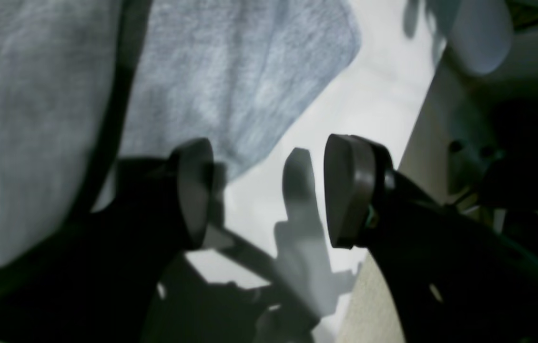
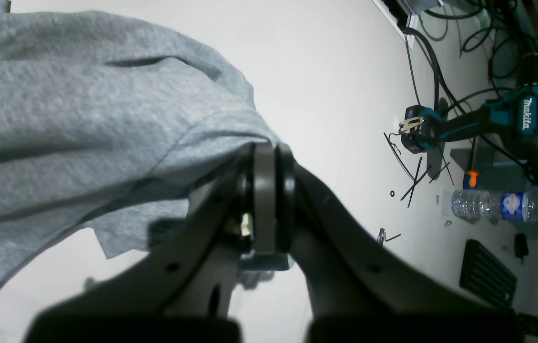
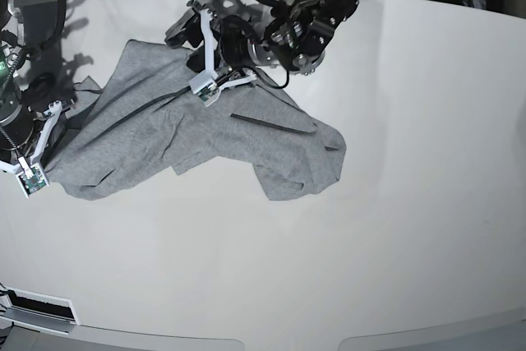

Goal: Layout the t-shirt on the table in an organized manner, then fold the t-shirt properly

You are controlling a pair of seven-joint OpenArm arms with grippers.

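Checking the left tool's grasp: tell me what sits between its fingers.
Nothing. In the left wrist view the left tool stands open over bare table; the t-shirt lies beyond.

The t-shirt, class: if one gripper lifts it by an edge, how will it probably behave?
The t-shirt lies creased and bunched on the table, so it would probably sag limply. Where the right gripper pinches it, the cloth drapes in folds, suggesting thin, light fabric. The glossy tabletop likely lets it slide.

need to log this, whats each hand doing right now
Left hand: open, holding nothing.
Right hand: closed on the t-shirt.
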